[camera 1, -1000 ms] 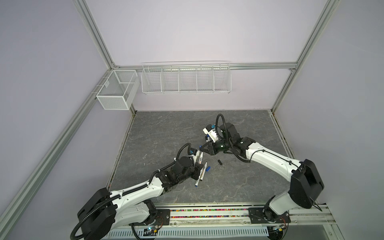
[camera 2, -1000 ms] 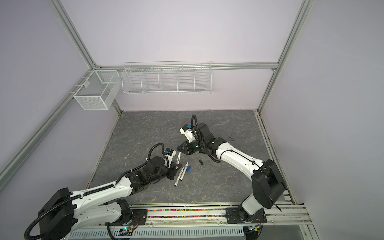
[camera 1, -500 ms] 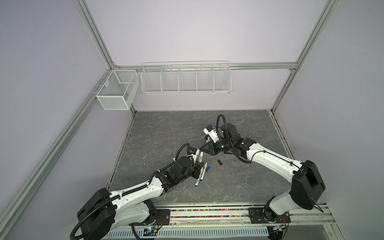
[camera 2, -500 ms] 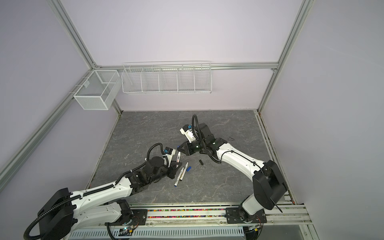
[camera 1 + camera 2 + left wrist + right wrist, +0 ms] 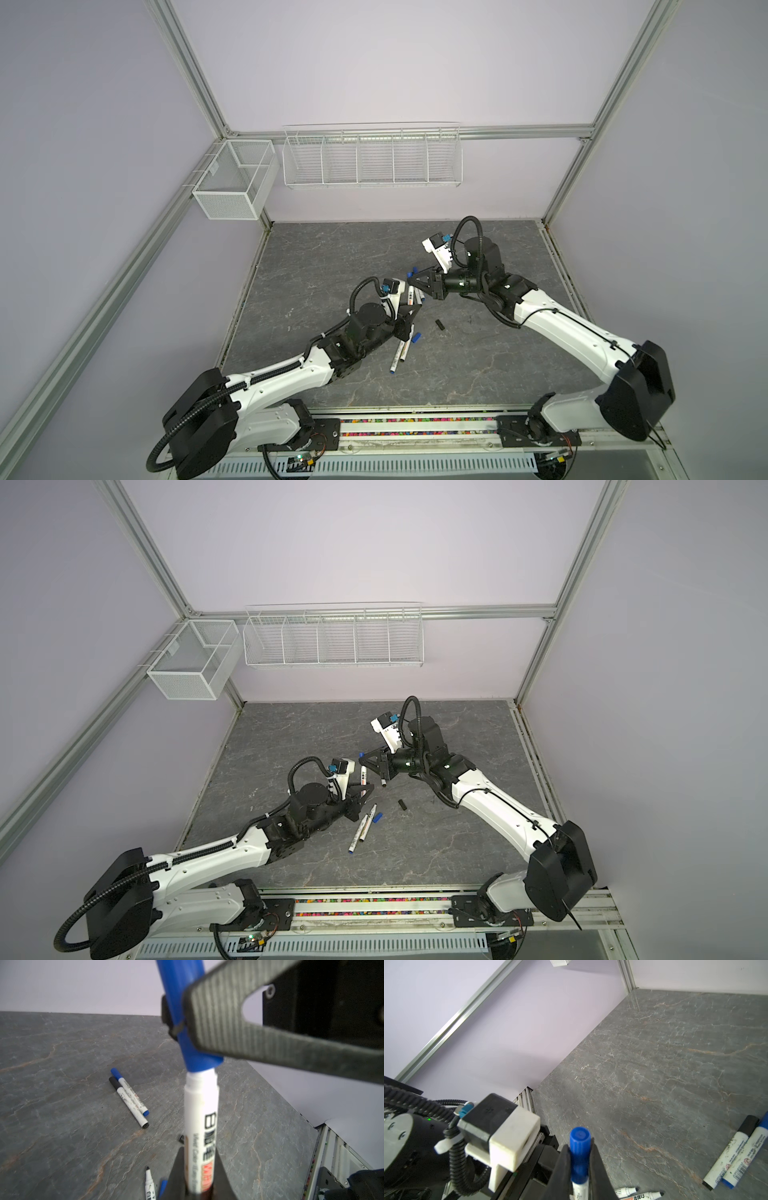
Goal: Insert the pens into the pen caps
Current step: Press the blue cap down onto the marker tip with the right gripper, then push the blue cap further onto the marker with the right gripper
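Note:
My left gripper [image 5: 198, 1154] [image 5: 410, 308] is shut on a white pen [image 5: 201, 1124] [image 5: 364, 776], held tip up. My right gripper [image 5: 579, 1148] [image 5: 411, 280] is shut on a blue pen cap [image 5: 579, 1147] [image 5: 184, 1014]. The cap's open end sits over the pen's tip, and the pen's white neck shows below it. Two capped pens [image 5: 128, 1097] [image 5: 737, 1157] lie side by side on the table. Two uncapped pens [image 5: 401, 351] [image 5: 360, 829] lie beside the left gripper, next to a loose blue cap [image 5: 377, 818]. A loose black cap [image 5: 439, 325] lies to their right.
The grey stone-patterned table [image 5: 332, 257] is walled at the left, back and right. A wire basket [image 5: 372, 160] hangs on the back wall and a mesh box [image 5: 232, 183] on the left wall. A rail [image 5: 415, 422] runs along the table's front edge.
The left gripper has carried its pen up and to the right, towards the right gripper and its blue cap. Both grippers have stayed shut.

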Available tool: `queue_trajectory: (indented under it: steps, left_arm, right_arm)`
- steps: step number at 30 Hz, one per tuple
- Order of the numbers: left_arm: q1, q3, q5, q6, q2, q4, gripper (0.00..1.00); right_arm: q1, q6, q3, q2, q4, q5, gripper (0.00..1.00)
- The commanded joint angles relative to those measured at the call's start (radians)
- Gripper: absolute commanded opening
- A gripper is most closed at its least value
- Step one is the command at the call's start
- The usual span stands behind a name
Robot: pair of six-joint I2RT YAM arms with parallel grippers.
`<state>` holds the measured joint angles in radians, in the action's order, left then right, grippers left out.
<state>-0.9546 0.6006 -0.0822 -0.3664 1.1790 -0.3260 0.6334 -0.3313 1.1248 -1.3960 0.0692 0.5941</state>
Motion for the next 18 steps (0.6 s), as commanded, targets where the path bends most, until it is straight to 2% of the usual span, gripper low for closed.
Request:
queue_trajectory:
  steps: [1, 9, 14, 18]
  left_arm:
    - [0.011, 0.089, -0.072, 0.037, -0.006, -0.206, 0.0]
    - [0.011, 0.092, -0.036, 0.046, 0.0, -0.24, 0.0]
    - [0.011, 0.062, -0.015, 0.072, 0.02, -0.219, 0.0]
    - [0.008, 0.012, -0.008, 0.109, 0.027, -0.196, 0.0]
  right_arm:
    - [0.042, 0.045, -0.045, 0.024, 0.176, 0.169, 0.15]
    - [0.042, 0.068, -0.05, 0.034, 0.214, 0.13, 0.2]
    - [0.035, 0.074, -0.033, 0.059, 0.222, 0.078, 0.37]
    - [0.018, 0.073, -0.033, 0.091, 0.226, 0.019, 0.42]
